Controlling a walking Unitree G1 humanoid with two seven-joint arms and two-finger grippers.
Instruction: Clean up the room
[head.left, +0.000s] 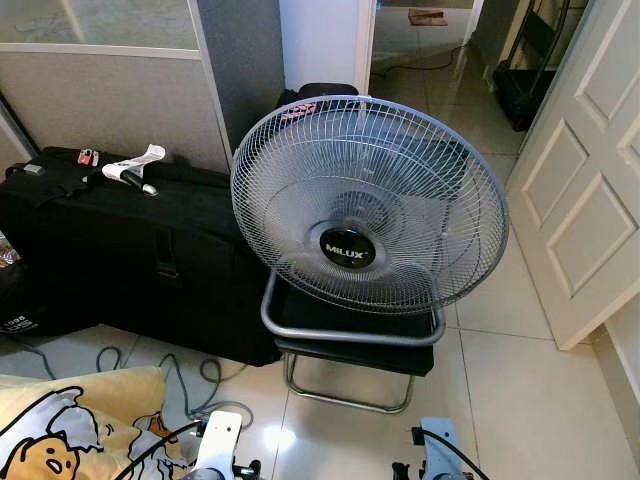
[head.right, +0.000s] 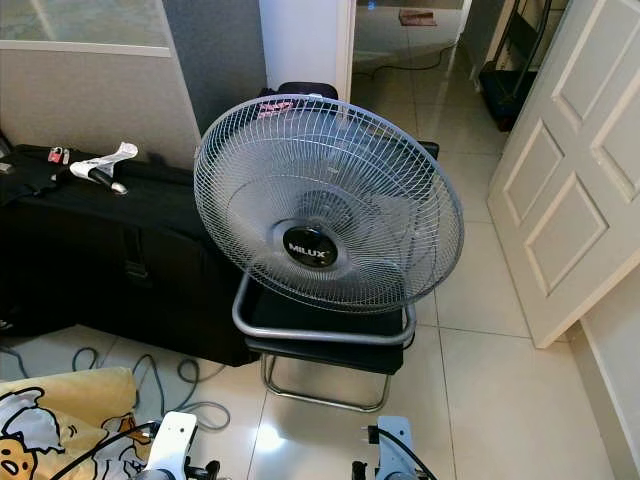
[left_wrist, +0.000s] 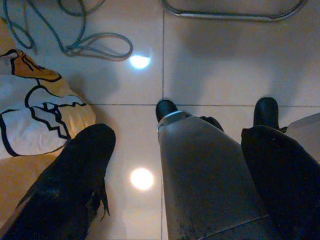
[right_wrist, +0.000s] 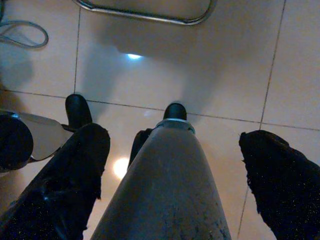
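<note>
A yellow cloth with a cartoon print (head.left: 70, 425) lies on the tiled floor at my lower left, also beside my left gripper (left_wrist: 175, 132). That gripper hangs low over the tiles, fingers (left_wrist: 75, 175) spread wide and holding nothing, with its own grey body between them. My right gripper (right_wrist: 173, 134) hangs the same way, open and empty, above bare tile. A grey cable (head.left: 195, 385) loops on the floor next to the cloth. A white paper strip and a small dark tool (head.left: 135, 170) rest on top of a large black case (head.left: 130, 250).
A big grey Milux fan (head.left: 365, 205) stands on a black metal-framed chair (head.left: 350, 335) straight ahead. A white panelled door (head.left: 590, 180) stands at the right. Behind the fan a doorway opens onto more tiled floor (head.left: 450, 100). A grey partition wall (head.left: 110, 95) backs the case.
</note>
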